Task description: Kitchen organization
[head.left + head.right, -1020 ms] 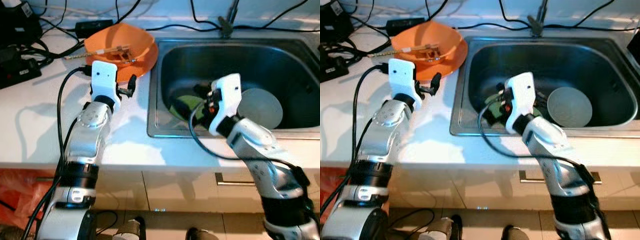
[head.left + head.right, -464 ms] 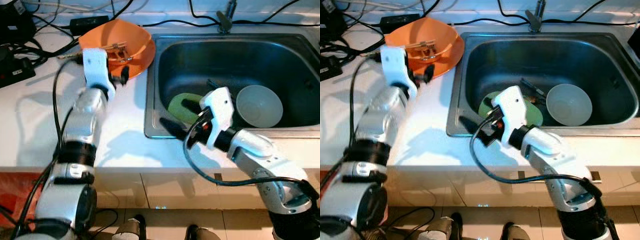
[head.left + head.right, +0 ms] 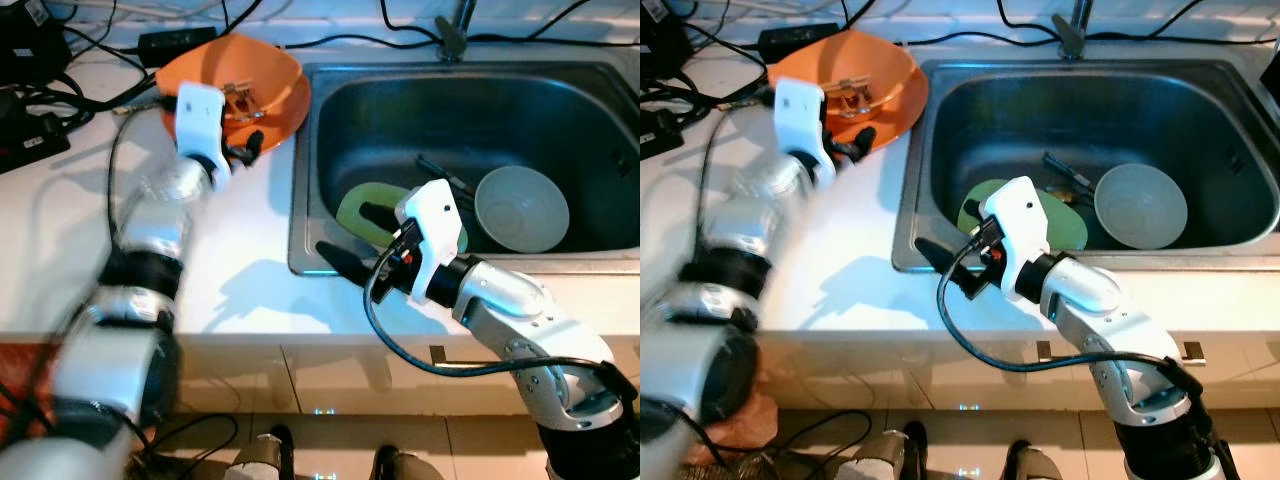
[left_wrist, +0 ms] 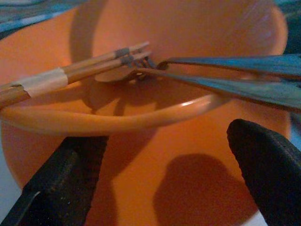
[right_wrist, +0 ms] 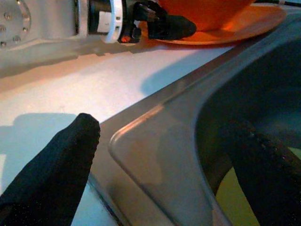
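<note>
a bowl (image 3: 255, 85) sits on the counter (image 3: 70, 230) left of the sink (image 3: 480, 110), with chopsticks (image 4: 61, 75) in it. a plate (image 3: 375, 205) and second bowl (image 3: 520, 208) lie in the sink.

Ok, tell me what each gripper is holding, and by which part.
Nothing is held. The left gripper is open at the orange bowl's rim; the right gripper is open, straddling the sink's front-left corner.

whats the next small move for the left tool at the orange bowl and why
Probably ease the left tool forward and shut on the orange bowl rim. Its fingers are open on either side of the near edge, holding nothing, with chopsticks and cutlery lying inside.
</note>
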